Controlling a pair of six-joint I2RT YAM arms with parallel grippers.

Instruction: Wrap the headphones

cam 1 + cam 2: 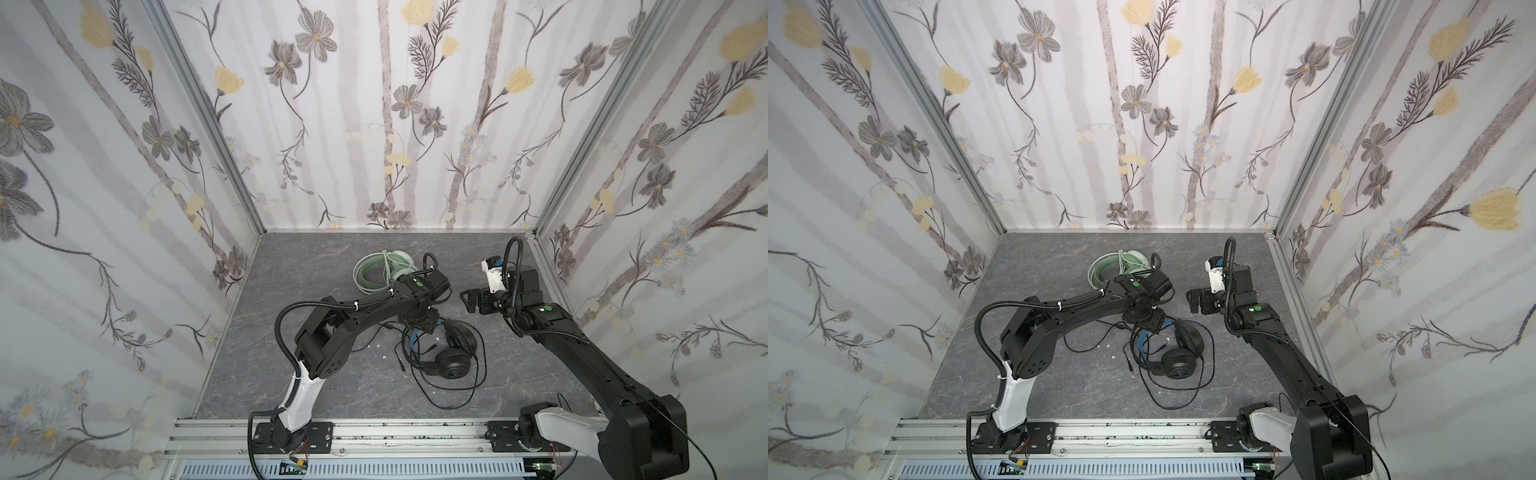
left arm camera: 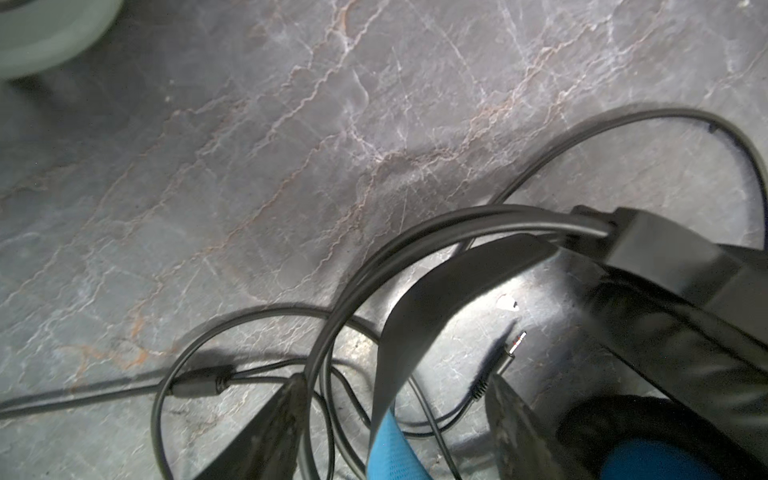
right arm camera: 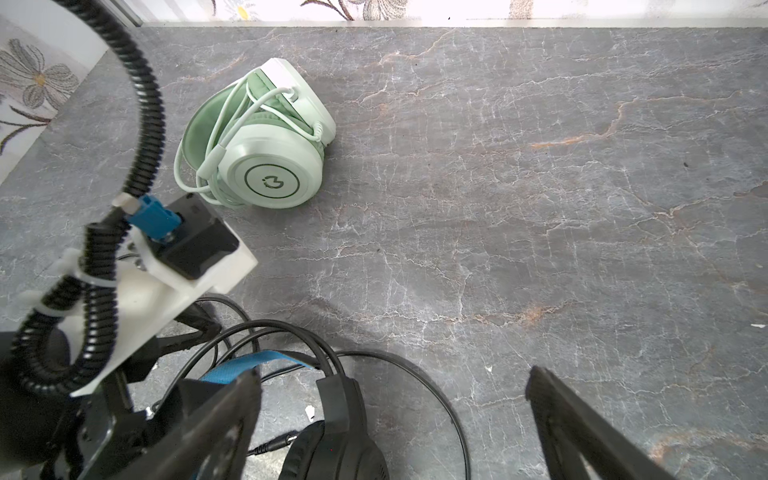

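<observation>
While black cable [image 2: 665,111] loops loosely, round mint headphones [image 3: 272,180] look smooth.

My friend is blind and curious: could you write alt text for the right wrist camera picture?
Mint-green headphones, their pale cable wound around them, lie on a grey marbled table. Nearer the camera, black headphones sit in loose black cable, by the open right gripper.

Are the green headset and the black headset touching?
Apart. The right wrist view shows bare table between the green headset and the black headset.
</observation>
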